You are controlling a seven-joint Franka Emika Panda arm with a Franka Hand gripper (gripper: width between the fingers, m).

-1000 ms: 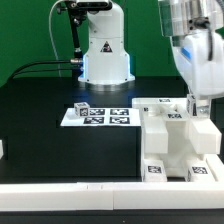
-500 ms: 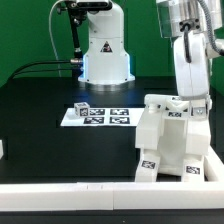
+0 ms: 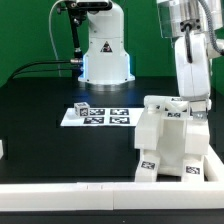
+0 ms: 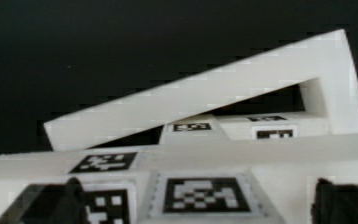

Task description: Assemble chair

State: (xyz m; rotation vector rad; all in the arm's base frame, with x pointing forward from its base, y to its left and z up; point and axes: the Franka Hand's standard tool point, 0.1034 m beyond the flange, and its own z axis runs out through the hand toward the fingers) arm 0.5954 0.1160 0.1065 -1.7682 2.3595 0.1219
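Note:
The chair (image 3: 165, 140) is a white blocky structure with black-and-white tags, standing at the exterior view's right near the front wall. My gripper (image 3: 190, 103) hangs just over its top rear edge. In the wrist view the chair (image 4: 194, 110) shows several tags, with the slanted white corner of the wall beyond. The gripper (image 4: 197, 205) stands open, its dark fingers (image 4: 51, 203) far apart on either side of a tagged white face. Nothing is clamped between them.
The marker board (image 3: 100, 116) lies on the black table left of the chair, with a small white tagged block (image 3: 82, 108) at its left end. The robot base (image 3: 105, 50) stands at the back. A white wall (image 3: 70, 190) runs along the front edge.
Over the last second the chair turned a little and shifted left. The gripper's fingers have since spread apart.

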